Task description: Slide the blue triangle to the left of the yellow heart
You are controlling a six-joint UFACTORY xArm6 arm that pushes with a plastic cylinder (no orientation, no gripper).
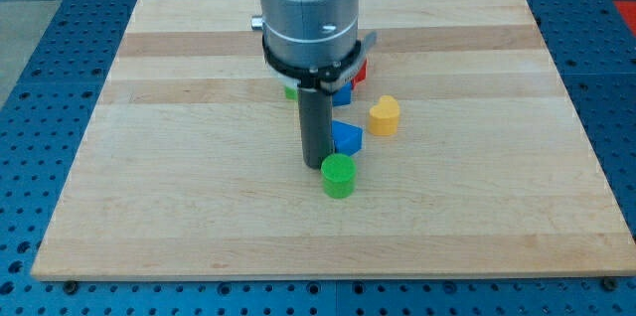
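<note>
One blue triangle (346, 137) sits just right of my tip (318, 165), touching the rod, with the yellow heart (385, 115) near its upper right; no pincer shows, only the rod.

Green cylinder (338, 176) just below my tip (316, 164)

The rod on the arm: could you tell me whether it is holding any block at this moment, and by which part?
Nothing is held. My tip only pushes; it stands just left of the blue triangle, above the green cylinder.
</note>
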